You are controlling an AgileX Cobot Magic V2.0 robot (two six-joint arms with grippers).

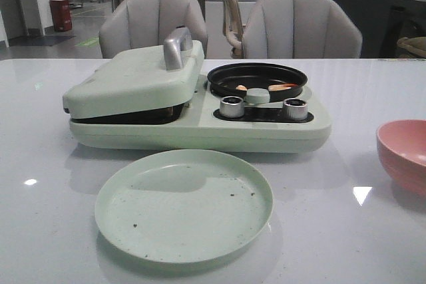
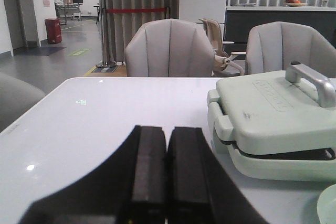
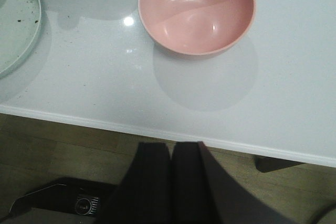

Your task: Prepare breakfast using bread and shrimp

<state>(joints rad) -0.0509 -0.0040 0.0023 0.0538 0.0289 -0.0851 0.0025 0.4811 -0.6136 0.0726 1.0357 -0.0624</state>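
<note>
A pale green breakfast maker point(image 1: 200, 121) stands mid-table with its lid point(image 1: 133, 81) down; no bread shows. Small orange-pink shrimp point(image 1: 283, 87) lie in its round black pan point(image 1: 257, 78). An empty pale green plate point(image 1: 184, 204) with dark crumbs lies in front of it. My left gripper point(image 2: 167, 132) is shut and empty, low over the table left of the maker point(image 2: 273, 124). My right gripper point(image 3: 172, 148) is mostly shut, held off the table's front edge, near the pink bowl point(image 3: 197, 11). Neither gripper shows in the front view.
The empty pink bowl point(image 1: 405, 154) sits at the table's right. Two silver knobs point(image 1: 231, 106) are on the maker's front. Grey chairs point(image 1: 301, 28) stand behind the table. The plate's rim point(image 3: 18, 19) shows in the right wrist view.
</note>
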